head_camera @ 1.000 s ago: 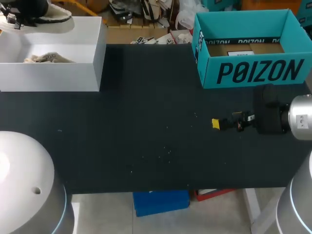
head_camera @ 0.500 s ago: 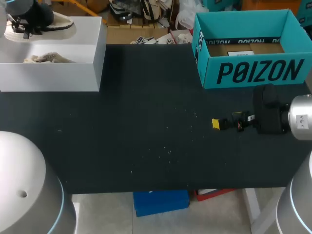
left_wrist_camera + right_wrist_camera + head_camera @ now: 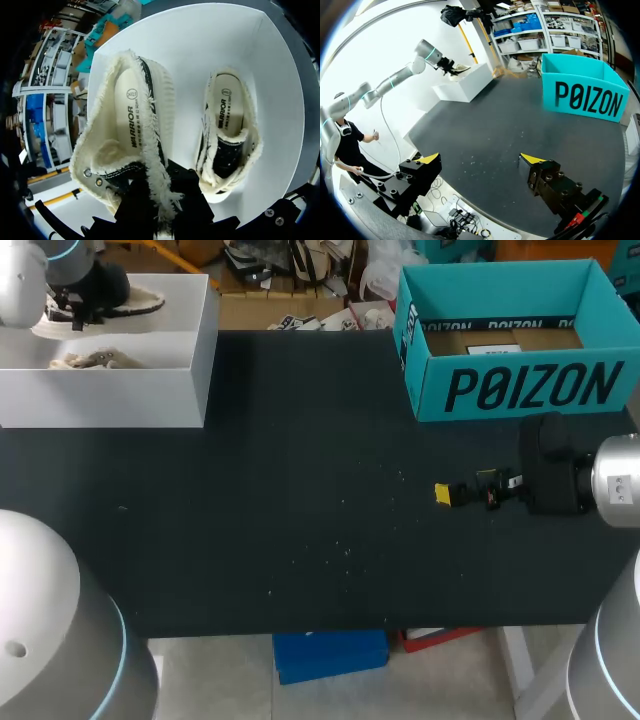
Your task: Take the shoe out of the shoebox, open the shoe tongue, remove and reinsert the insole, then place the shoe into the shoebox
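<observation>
Table (image 3: 300,490): black, stretched out before me.
Far left corner: white shoebox (image 3: 100,395) stands there.
Far right corner: teal box (image 3: 520,390).
Middle: a few pale specks (image 3: 340,550).

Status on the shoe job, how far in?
Late: left gripper holds one shoe by its collar above the white shoebox; second shoe lies inside. Its insole looks in place; right gripper open, empty. Left: lower it into the box, let go.

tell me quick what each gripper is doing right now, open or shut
Left gripper: closed on the shoe, gripping its fuzzy collar.
Right gripper: open, holding nothing.
</observation>
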Controlling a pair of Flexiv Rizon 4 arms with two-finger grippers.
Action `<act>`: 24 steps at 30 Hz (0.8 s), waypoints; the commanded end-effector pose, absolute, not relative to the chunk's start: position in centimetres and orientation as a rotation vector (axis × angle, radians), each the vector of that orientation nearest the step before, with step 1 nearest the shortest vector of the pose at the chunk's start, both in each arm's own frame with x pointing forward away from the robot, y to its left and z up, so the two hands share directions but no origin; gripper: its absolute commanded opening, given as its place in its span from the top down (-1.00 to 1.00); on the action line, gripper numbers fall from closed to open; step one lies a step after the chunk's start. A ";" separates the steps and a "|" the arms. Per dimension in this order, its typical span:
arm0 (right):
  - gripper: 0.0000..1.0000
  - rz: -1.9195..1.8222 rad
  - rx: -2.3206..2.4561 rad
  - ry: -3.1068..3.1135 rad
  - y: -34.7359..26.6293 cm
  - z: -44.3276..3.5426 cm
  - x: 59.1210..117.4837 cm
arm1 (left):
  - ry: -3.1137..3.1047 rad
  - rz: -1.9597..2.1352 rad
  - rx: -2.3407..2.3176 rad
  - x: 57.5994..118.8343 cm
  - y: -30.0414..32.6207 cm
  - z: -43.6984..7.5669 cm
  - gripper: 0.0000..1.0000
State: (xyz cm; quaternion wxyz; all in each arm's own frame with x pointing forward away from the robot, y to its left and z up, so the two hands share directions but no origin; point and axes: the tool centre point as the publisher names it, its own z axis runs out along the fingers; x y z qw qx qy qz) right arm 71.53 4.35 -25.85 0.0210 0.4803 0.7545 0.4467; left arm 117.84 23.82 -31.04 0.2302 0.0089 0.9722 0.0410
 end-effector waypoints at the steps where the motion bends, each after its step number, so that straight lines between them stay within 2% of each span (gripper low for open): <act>1: -1.00 1.385 1.491 2.337 4.5 -25.9 71.5 | 2.688 0.117 0.015 120.3 23.9 -33.1 1.00; 21: -1.00 1.385 1.491 2.337 4.5 -25.9 71.5 | 2.741 0.148 0.056 121.1 23.4 -38.3 1.00; 22: -1.00 1.385 1.491 2.337 4.5 -25.9 71.5 | 2.749 0.159 0.058 121.1 23.4 -38.4 0.84; 23: -1.00 1.385 1.491 2.337 4.5 -25.9 71.5 | 2.749 0.160 0.057 121.1 23.4 -38.4 -0.95; 24: -1.00 1.385 1.491 2.337 4.5 -25.9 71.5 | 2.752 0.157 0.058 121.0 23.4 -38.3 -1.00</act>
